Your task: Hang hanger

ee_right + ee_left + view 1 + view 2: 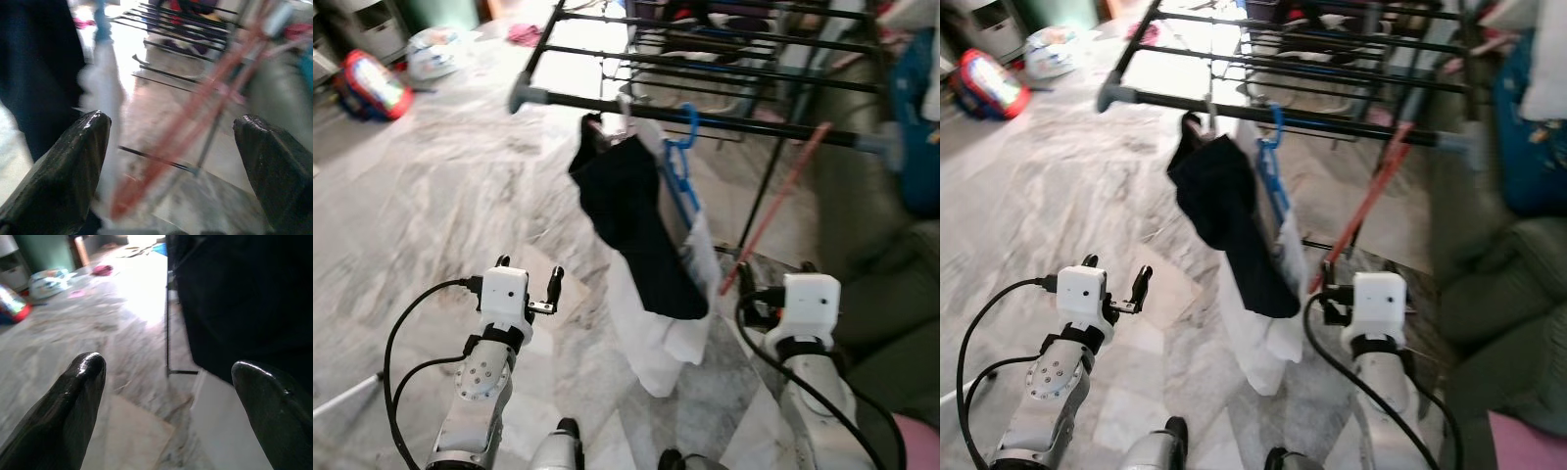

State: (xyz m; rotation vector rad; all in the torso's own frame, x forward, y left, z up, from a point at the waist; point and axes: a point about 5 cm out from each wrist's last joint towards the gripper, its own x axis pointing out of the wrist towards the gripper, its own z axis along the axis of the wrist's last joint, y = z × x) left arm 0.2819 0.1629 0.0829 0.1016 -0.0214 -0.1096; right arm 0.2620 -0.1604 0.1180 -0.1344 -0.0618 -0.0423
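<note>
Hanger (680, 166), the blue one, hangs by its hook on the front black bar of the drying rack (724, 122), its long side pointing down. A dark cloth (631, 230) and a white cloth (661, 338) hang beside it. No writing can be read. Both the left gripper (168, 382) and the right gripper (171, 142) sit low, fingers wide apart, holding nothing.

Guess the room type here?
Probably a home living area used for drying laundry: a drying rack with a blue hanger and dark garment on its rail, a marble floor, and a green sofa to the right.
</note>
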